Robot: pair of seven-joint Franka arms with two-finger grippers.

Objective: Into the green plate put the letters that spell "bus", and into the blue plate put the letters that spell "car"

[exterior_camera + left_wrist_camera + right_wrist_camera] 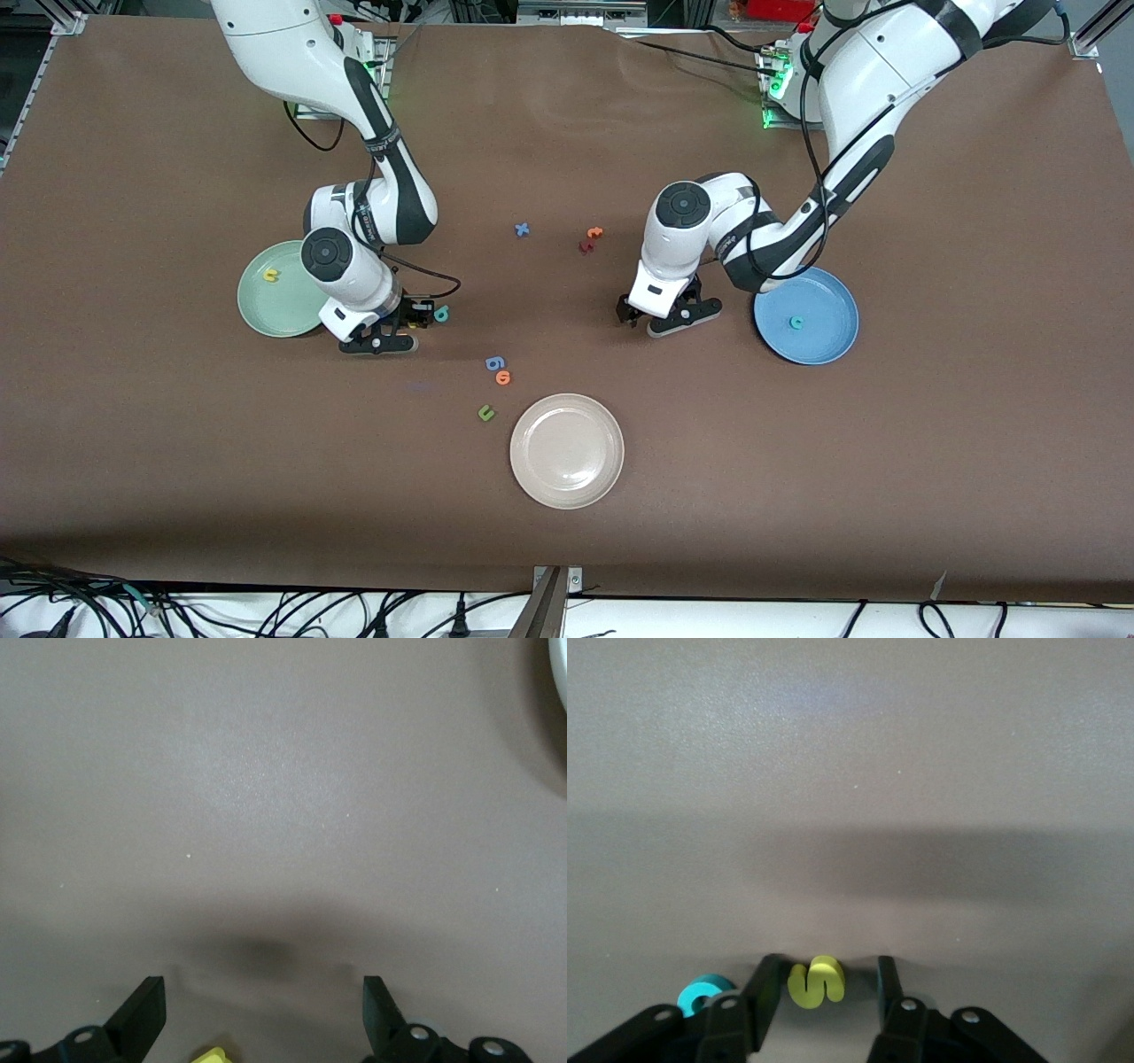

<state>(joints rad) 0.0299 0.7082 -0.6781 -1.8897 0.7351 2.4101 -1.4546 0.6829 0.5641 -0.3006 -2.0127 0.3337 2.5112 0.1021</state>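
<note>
My right gripper [399,330] is low on the table beside the green plate [257,310], which holds a yellow "u" [271,276]. In the right wrist view the gripper [829,973] is open, with its fingers on either side of the yellow "s" [816,981]. One finger touches the letter and the other stands off it. The teal "b" [704,992] [440,312] lies just outside the fingers. My left gripper [663,319] [263,997] is open and low over the table beside the blue plate [833,341], which holds the teal "c" [796,322]. A yellow foam piece [211,1055] shows partly between its fingers.
A white plate [567,478] sits nearer the front camera at mid table. Close to it lie a blue "g" [494,362], an orange "o" [503,377] and a green "u" [485,412]. Farther off lie a blue "x" [522,229] and orange and red letters [591,239].
</note>
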